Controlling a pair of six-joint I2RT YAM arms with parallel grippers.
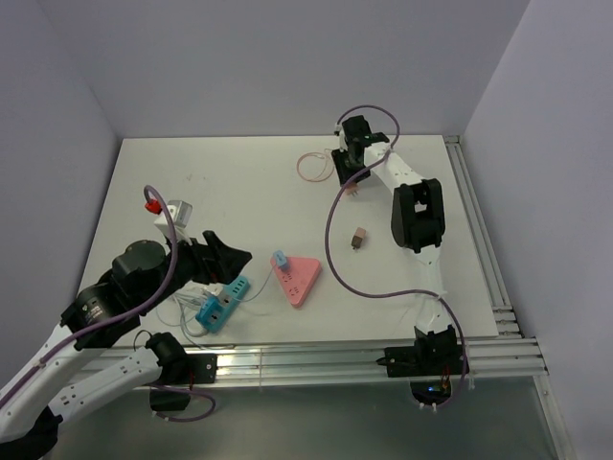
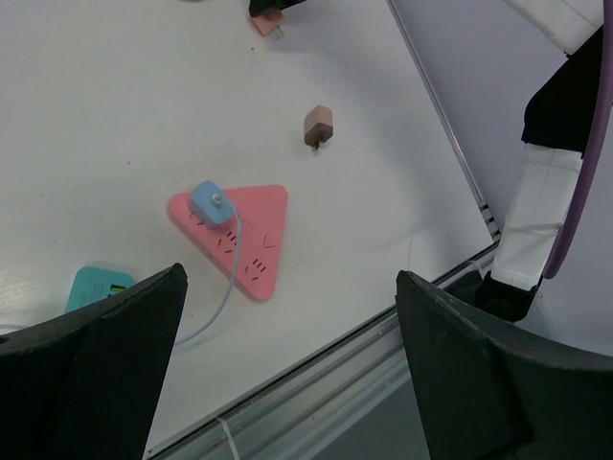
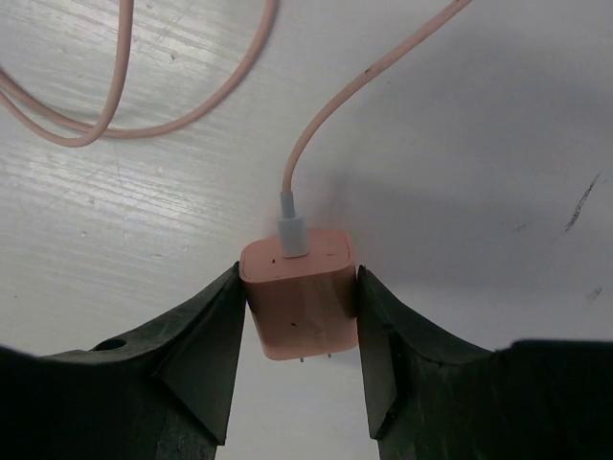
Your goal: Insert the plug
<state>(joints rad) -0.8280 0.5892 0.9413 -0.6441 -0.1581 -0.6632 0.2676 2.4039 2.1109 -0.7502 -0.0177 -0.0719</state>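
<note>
Currently, the right pincer (image 3: pixel 299 299) is gripping the pink square plastic plug (image 3: pixel 302 321) by its sides at the far side of the white worktop (image 1: pixel 239 182). The left pincer (image 2: pixel 289 280) is hovering wide open, left of the pink triangular power strip (image 2: pixel 263 240).

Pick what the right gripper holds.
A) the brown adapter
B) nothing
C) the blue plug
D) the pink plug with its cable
D: in the right wrist view the right gripper presses on both sides of the pink plug, with its cable leading off the top. The brown adapter lies loose on the table, and the blue plug sits on the strip.
</note>
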